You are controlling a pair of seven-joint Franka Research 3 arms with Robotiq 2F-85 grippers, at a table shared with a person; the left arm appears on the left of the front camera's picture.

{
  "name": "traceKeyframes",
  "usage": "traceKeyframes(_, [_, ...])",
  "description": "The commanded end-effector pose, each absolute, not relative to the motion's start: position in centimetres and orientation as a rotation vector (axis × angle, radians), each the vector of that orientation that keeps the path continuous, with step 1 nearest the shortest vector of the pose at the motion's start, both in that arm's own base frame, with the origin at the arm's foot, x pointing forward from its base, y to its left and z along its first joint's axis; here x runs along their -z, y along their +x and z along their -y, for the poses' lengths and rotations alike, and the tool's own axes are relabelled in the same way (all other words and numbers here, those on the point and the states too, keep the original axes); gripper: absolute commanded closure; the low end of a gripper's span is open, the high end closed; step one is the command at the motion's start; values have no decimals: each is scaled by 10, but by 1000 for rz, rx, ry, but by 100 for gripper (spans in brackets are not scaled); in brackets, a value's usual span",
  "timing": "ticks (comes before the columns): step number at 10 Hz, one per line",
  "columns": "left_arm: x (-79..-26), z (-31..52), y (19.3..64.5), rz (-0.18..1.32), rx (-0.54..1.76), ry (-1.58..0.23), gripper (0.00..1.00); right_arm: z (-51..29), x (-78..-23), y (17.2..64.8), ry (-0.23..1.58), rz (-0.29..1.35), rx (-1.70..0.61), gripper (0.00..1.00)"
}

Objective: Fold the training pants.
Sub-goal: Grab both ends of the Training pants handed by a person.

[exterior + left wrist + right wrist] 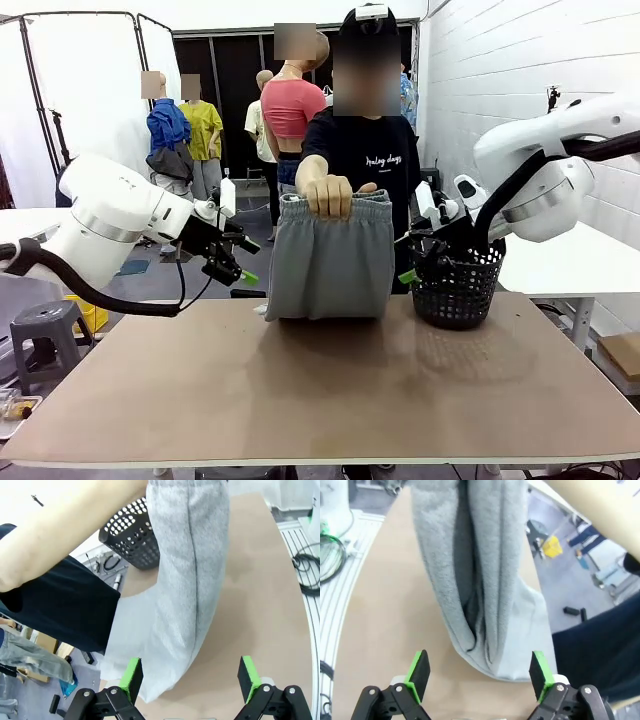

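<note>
A person's hand [325, 193] grips the gathered waistband of the light grey training pants [330, 262] and holds them up over the table's far edge, their lower end resting on the tabletop. My left gripper [240, 262] hovers open just left of the pants, green pads apart. In the left wrist view the pants [192, 575] hang ahead of the open gripper [190, 676]. To the right of the pants, my right gripper [418, 260] is open beside the basket. In the right wrist view the folds of the pants [480, 570] lie straight ahead of the open gripper [480, 671].
A black mesh basket [458, 288] stands at the table's back right, close behind my right gripper. The brown table [320, 390] stretches bare toward the near edge. The person's arm [60, 535] and dark shirt [60, 605] are beside the pants.
</note>
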State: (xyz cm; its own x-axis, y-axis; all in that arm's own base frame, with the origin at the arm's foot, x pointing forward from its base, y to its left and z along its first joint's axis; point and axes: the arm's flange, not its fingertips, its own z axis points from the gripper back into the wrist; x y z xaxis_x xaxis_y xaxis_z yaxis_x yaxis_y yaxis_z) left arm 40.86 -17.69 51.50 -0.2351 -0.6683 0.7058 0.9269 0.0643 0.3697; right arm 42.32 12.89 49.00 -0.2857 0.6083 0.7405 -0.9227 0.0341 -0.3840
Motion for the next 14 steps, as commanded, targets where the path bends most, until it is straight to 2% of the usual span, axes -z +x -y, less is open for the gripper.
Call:
traceKeyframes(1, [-501,182,412,1046,1499,-376,0,-129,-485,434,464,1046,-1602,0])
traceKeyframes(4, [-501,188,413,1104,1523,-445,0,-136,-485,433,489,1087,-1622,0])
traceKeyframes(5, [-507,186,411,1067,1555,-417,0,-134,-488,432,452,1068,-1589,0])
traceKeyframes(6, [-507,187,408,1064,1489,-418,0,-123,-496,430,359,1000,-1506,0])
traceKeyframes(7, [-507,187,408,1064,1489,-418,0,-132,-487,428,475,1048,-1609,0])
traceKeyframes(10, [-507,186,408,1054,1510,-403,0,-128,-489,429,439,1033,-1587,0])
traceKeyframes(12, [-501,192,416,1081,1522,-452,0,-140,-482,432,453,1164,-1602,0])
traceKeyframes(14, [-501,196,419,1143,1536,-462,0,-143,-475,432,465,1208,-1602,0])
